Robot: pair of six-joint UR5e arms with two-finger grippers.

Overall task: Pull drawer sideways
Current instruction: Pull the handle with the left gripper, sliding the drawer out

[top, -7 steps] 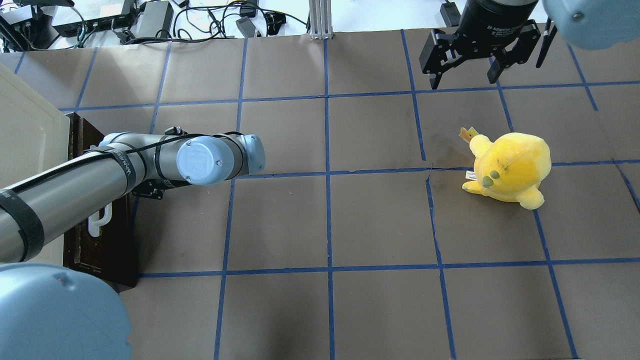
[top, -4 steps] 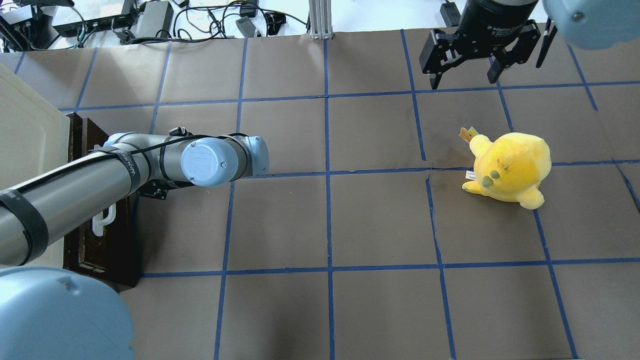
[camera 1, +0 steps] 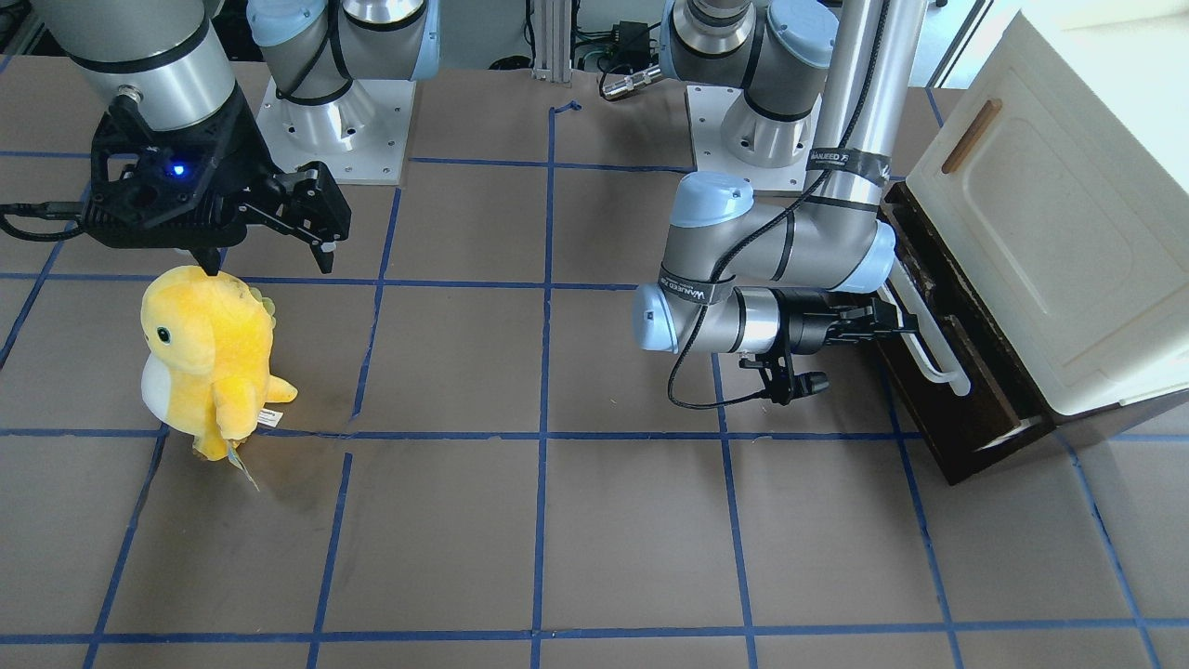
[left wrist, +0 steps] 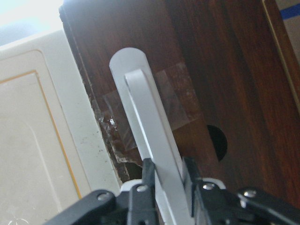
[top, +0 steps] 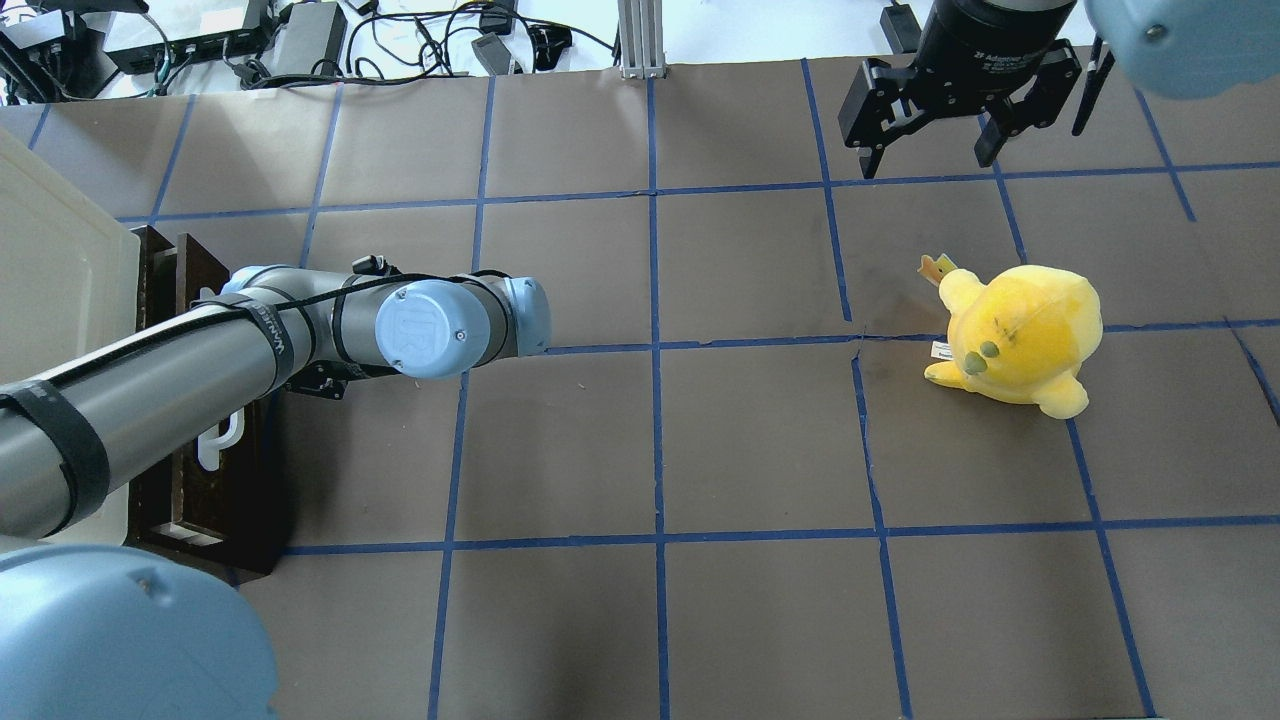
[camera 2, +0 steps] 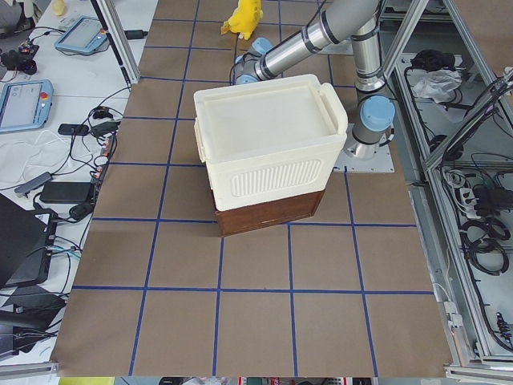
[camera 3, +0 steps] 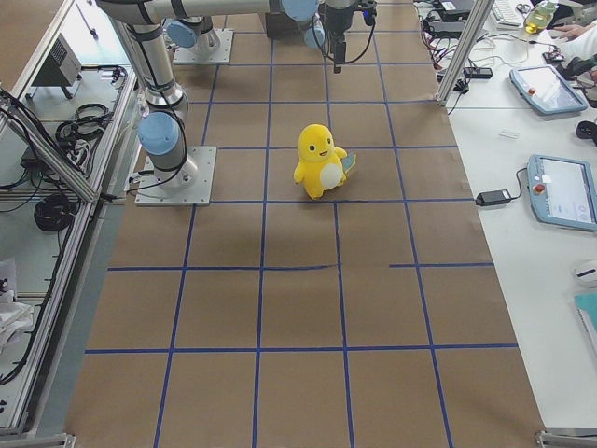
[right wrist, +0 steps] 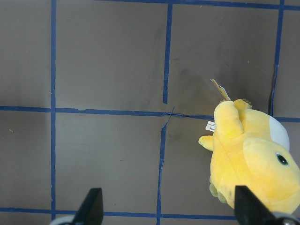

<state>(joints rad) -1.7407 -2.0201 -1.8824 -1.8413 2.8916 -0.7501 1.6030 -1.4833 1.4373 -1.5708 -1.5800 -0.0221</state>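
The drawer (camera 1: 966,400) has a dark brown wood front and a long white bar handle (camera 1: 932,348). It sits under the cream cabinet (camera 1: 1050,232) and stands a little way out of it. My left gripper (camera 1: 896,321) is shut on the handle near its middle. The left wrist view shows both black fingers (left wrist: 149,174) pinching the white bar (left wrist: 150,131) against the brown front. In the overhead view my arm hides the gripper, and the drawer front (top: 215,500) and handle tip (top: 222,440) show below it. My right gripper (camera 1: 269,265) is open and empty, hovering high beside the plush toy.
A yellow plush toy (camera 1: 209,353) stands on the brown paper table on my right side; it also shows in the overhead view (top: 1020,335) and below my right gripper (right wrist: 253,159). The cabinet (top: 50,280) stands in from the table's left end.
My left arm has moved away from the cabinet with the handle in its grip, and the drawer front has slid out with it. The right arm and the toy have not moved.
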